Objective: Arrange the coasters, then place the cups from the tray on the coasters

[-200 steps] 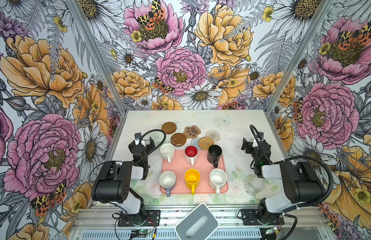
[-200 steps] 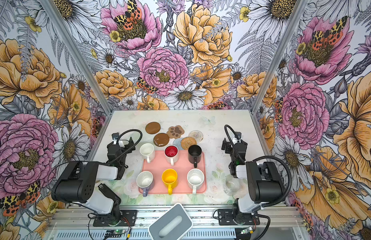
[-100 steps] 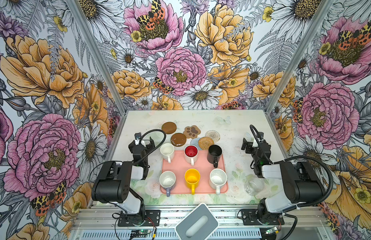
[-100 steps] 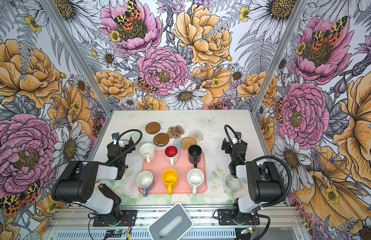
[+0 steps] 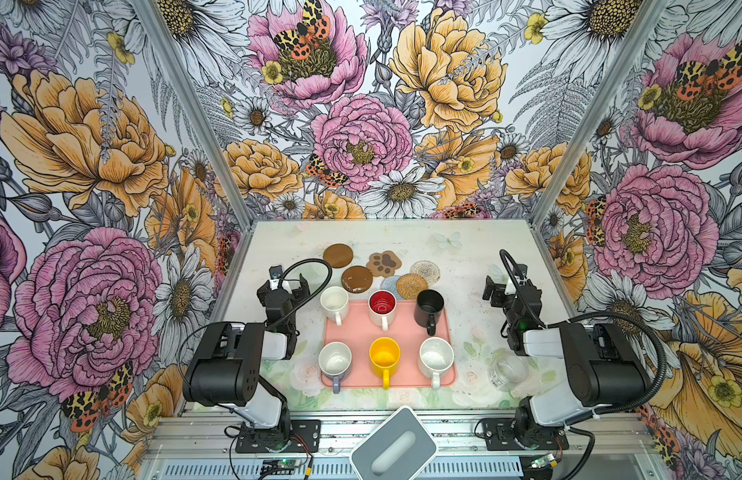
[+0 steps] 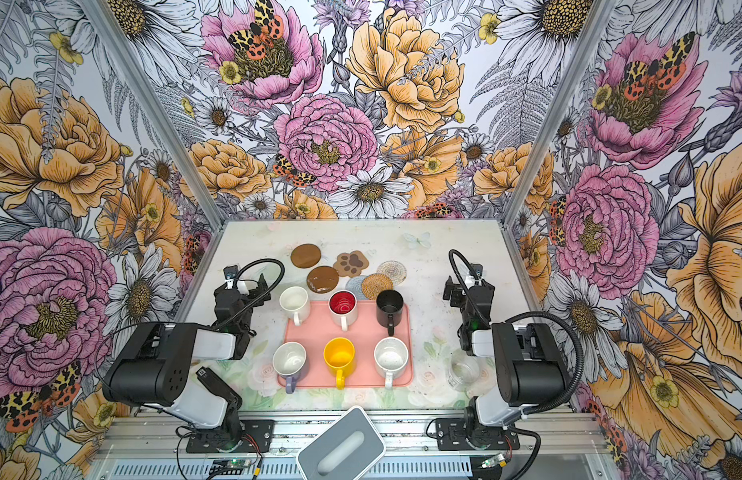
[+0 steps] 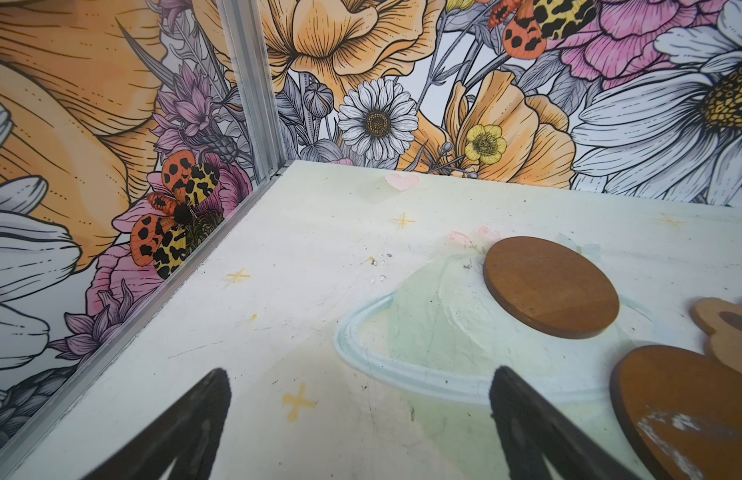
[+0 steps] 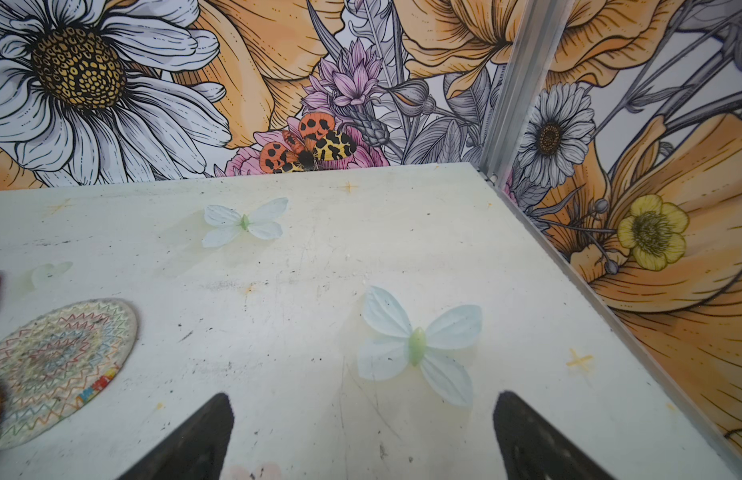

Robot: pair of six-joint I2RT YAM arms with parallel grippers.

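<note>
Six cups stand on the pink tray [image 5: 361,328]: white [image 5: 334,300], red-inside [image 5: 382,303], black [image 5: 430,303], lavender [image 5: 335,359], yellow [image 5: 384,356], speckled [image 5: 436,356]. Behind the tray the coasters lie clustered: two brown discs [image 5: 338,255] [image 5: 357,279], a paw shape [image 5: 384,264], grey-blue [image 5: 388,282], tan woven [image 5: 411,286], pale woven [image 5: 425,272]. My left gripper [image 5: 287,280] [image 7: 361,374] hovers open and empty left of the white cup, the brown discs [image 7: 550,286] ahead of it. My right gripper [image 5: 508,282] [image 8: 363,399] stands open and empty right of the black cup.
A clear glass jar [image 5: 506,371] sits on the table right of the tray, close to the right arm. Flowered walls with metal posts close in the left, back and right sides. A grey-white box [image 5: 393,446] sits at the front edge.
</note>
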